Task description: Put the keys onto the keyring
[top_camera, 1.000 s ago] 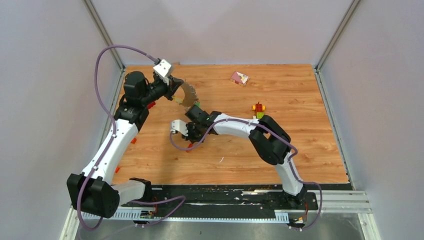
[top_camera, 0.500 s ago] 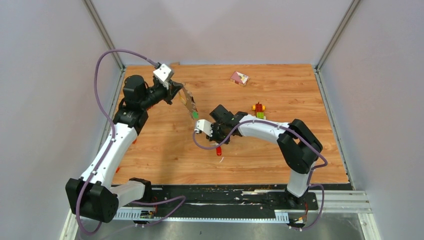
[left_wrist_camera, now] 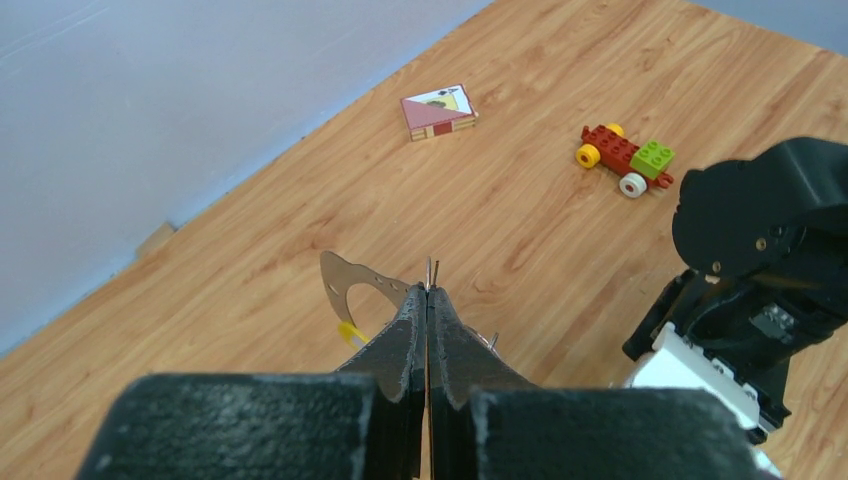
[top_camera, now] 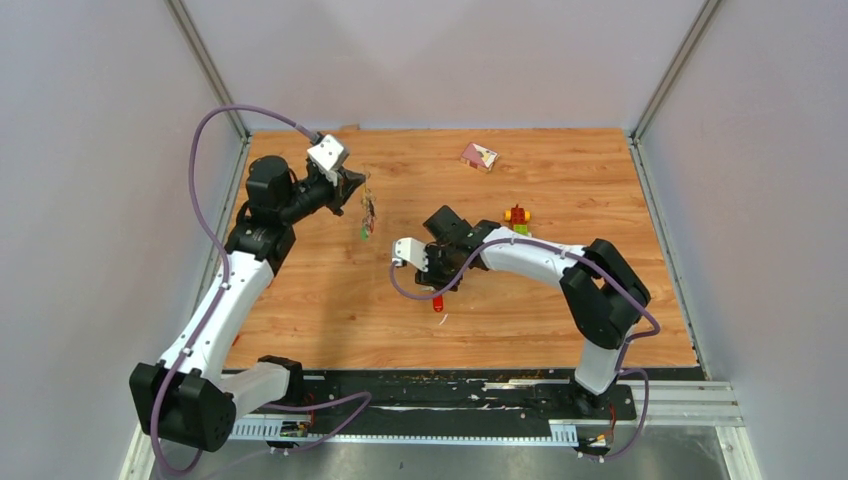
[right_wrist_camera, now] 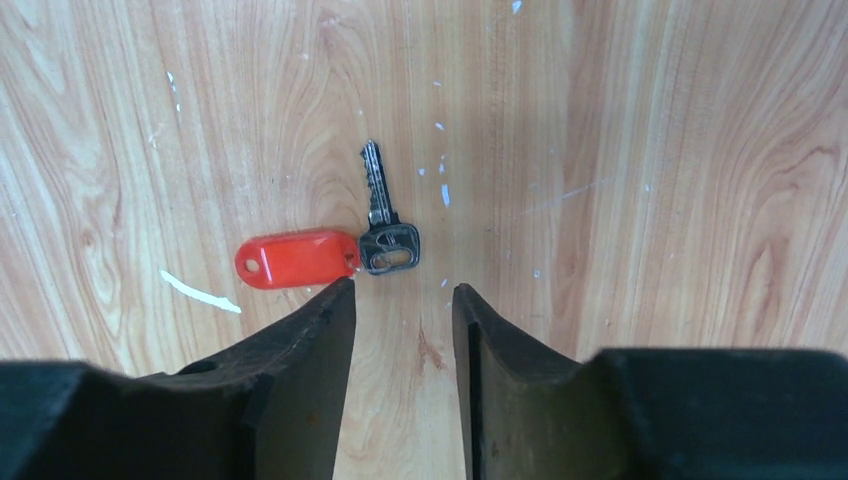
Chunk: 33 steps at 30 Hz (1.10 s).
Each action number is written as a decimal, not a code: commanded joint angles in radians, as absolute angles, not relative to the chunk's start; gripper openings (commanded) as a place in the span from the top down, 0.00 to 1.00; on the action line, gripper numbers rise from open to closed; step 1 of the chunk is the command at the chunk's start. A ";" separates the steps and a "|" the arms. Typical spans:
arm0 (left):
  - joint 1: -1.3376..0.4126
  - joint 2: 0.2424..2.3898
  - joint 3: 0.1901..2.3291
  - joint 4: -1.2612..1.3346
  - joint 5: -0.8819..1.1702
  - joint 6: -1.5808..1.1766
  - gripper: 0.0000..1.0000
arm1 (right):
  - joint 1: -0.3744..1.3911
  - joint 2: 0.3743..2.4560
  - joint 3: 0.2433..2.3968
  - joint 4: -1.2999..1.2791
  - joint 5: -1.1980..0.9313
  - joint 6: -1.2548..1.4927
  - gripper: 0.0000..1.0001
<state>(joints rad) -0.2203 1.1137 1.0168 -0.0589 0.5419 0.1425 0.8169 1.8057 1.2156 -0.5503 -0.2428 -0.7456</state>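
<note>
On the table [top_camera: 600, 200], a red-tagged key [right_wrist_camera: 300, 258] lies apart from the keyring [top_camera: 368, 213].

Top: high, near side, down on whole table [top_camera: 600, 310]. Left wrist: low, oblique toward brick car [left_wrist_camera: 625, 158], shared with top. Right wrist: close, straight down, red-tag key [right_wrist_camera: 300, 258] near-left of brick car.

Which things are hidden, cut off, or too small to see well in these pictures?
1. Keyring: left wrist view, mostly hidden behind the shut left hand.
2. Hanging keys: top view, too small to count; the keyring is edge-on there.
3. Red-tagged key: top view, partly covered by the right hand.
</note>
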 commanded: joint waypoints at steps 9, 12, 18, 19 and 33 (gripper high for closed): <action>-0.216 1.064 0.992 -0.026 0.556 0.156 1.00 | 0.758 1.768 1.283 -0.577 -0.349 -0.389 0.42; -0.215 1.063 0.986 -0.020 0.555 0.149 1.00 | 0.759 1.785 1.273 -0.557 -0.350 -0.295 0.40; -0.216 1.060 0.979 -0.014 0.557 0.139 1.00 | 0.762 1.824 1.264 -0.524 -0.307 -0.203 0.41; -0.216 1.059 0.978 -0.012 0.557 0.138 1.00 | 0.762 1.831 1.264 -0.523 -0.301 -0.197 0.42; -0.215 1.061 0.969 -0.005 0.566 0.116 1.00 | 0.784 1.886 1.272 -0.522 -0.276 -0.172 0.56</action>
